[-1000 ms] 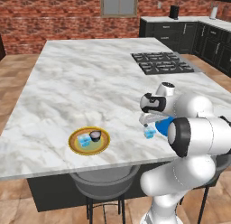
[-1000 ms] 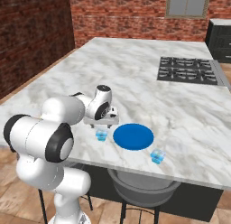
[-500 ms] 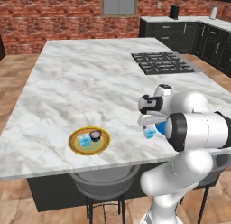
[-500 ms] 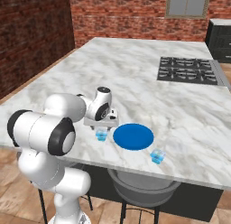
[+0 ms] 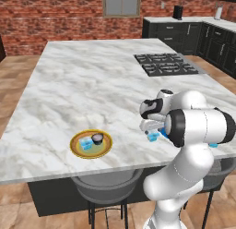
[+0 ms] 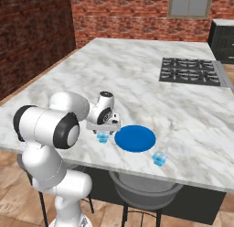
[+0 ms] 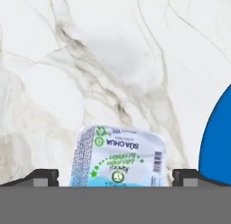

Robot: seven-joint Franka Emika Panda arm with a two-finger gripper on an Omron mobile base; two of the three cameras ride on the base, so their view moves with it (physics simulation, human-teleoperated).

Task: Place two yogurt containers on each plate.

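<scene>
Now the tool (image 6: 104, 131) hangs spread over a pale blue yogurt cup (image 7: 118, 157) (lid up) on the worktop (image 5: 92, 80), blue plate (image 6: 135, 138) at its three o'clock.

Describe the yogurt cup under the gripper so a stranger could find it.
On the marble island, find the solid blue plate near the front edge. The pale blue yogurt cup sits on bare marble beside that plate, below the open gripper; the other loose cup lies on the marble just past the plate.
</scene>
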